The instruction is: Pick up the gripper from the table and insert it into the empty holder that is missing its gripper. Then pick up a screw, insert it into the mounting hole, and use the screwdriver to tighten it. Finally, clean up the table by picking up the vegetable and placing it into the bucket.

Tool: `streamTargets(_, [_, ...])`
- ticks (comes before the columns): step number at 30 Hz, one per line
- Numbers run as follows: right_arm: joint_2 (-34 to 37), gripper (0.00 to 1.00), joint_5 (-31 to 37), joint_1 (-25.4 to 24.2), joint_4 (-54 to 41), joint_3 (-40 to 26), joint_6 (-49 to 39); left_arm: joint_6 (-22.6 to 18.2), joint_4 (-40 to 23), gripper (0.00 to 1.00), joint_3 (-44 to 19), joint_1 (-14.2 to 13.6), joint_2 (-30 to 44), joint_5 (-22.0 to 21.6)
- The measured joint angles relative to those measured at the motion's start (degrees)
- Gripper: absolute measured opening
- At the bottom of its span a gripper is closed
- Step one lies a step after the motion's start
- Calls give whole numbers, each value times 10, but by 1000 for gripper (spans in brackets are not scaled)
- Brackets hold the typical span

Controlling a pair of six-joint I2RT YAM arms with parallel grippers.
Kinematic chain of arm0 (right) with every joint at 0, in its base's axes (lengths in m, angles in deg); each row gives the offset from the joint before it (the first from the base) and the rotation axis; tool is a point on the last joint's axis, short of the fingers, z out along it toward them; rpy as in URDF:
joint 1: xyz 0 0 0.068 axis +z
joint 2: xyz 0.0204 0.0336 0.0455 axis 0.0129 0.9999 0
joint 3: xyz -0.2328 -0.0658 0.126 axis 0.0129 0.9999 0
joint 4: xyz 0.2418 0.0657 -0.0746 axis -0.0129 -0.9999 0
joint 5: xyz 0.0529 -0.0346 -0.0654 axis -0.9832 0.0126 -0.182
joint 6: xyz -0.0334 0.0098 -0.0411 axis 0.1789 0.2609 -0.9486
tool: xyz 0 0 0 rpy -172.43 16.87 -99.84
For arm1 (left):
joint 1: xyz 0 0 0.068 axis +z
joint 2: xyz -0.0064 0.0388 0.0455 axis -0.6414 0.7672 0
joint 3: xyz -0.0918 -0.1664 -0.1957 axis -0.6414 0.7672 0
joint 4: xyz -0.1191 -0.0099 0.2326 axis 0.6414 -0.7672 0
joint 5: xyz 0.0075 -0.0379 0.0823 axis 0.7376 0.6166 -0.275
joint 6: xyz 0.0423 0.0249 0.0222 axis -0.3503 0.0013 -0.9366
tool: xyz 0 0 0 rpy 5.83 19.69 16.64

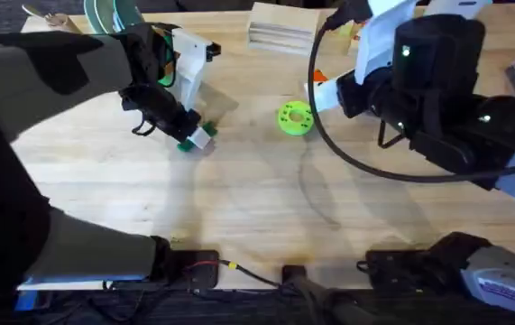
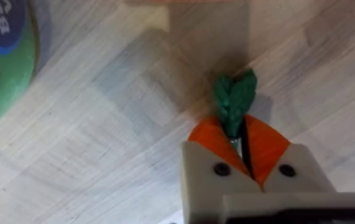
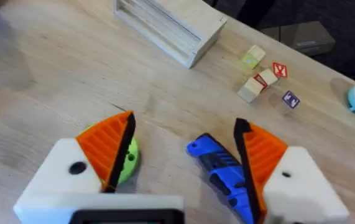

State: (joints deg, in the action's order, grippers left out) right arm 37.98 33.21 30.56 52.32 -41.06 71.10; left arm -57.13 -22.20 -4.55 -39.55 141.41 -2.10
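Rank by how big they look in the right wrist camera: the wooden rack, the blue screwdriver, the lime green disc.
1. wooden rack
2. screwdriver, though it lies nearer the camera and partly behind a pincer finger
3. lime green disc, mostly hidden, so unsure

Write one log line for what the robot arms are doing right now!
left gripper: shut on small dark green leafy toy vegetable | right gripper: open above bright blue cylindrical screwdriver | stage: cleanup

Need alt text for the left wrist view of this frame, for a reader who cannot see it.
The left gripper is shut on the vegetable, a small dark green leafy toy pinched between its orange ribbed pads just above the pale wooden table. At one corner shows part of the bucket, its green side and a blue label.
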Motion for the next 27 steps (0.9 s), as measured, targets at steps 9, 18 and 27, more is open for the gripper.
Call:
streamTargets(9, [0,990,0,0,0,0,0,0,-12,21,-3,0,-13,22])
streamTargets(18, [0,991,0,0,0,0,0,7,-6,20,-103,5,-124,43])
streamTargets(27, [0,991,0,0,0,0,0,190,223,20,-128,124,-119,28])
